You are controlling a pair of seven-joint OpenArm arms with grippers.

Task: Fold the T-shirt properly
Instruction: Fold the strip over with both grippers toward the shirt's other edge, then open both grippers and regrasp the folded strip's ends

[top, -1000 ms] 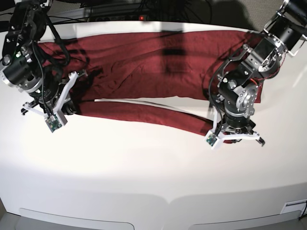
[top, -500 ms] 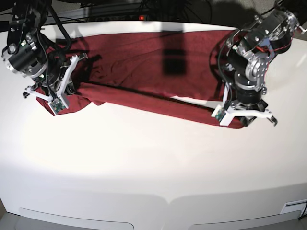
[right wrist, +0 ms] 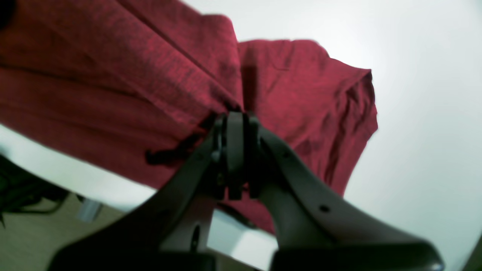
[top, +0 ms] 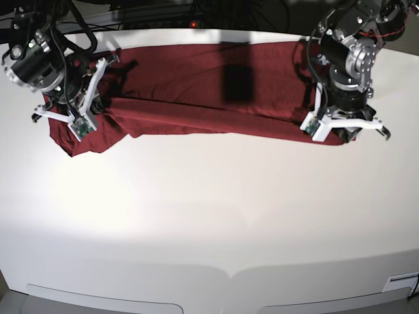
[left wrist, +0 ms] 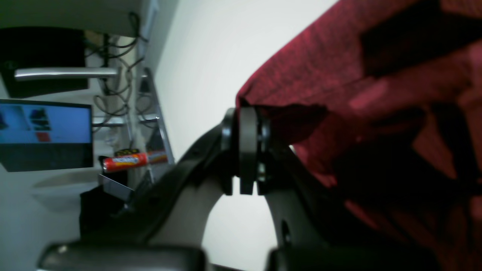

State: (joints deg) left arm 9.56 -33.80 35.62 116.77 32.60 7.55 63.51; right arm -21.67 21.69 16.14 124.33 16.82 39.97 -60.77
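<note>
Your near edge of the T-shirt has travelled back across the table: a second ago it trailed toward you, now it is held stretched above the far side in a long band. Left gripper is clamped shut on cloth at one end; right gripper is pinched closed on fabric at the other. Lengthwise fold looks nearly laid; you have yet to let go.

Matt, finely knit maroon cloth of the T-shirt, soft and creased, lies on a smooth white table with a dull sheen. The left gripper and right gripper, pressed into the fabric, show dark, matt plastic fingers.
</note>
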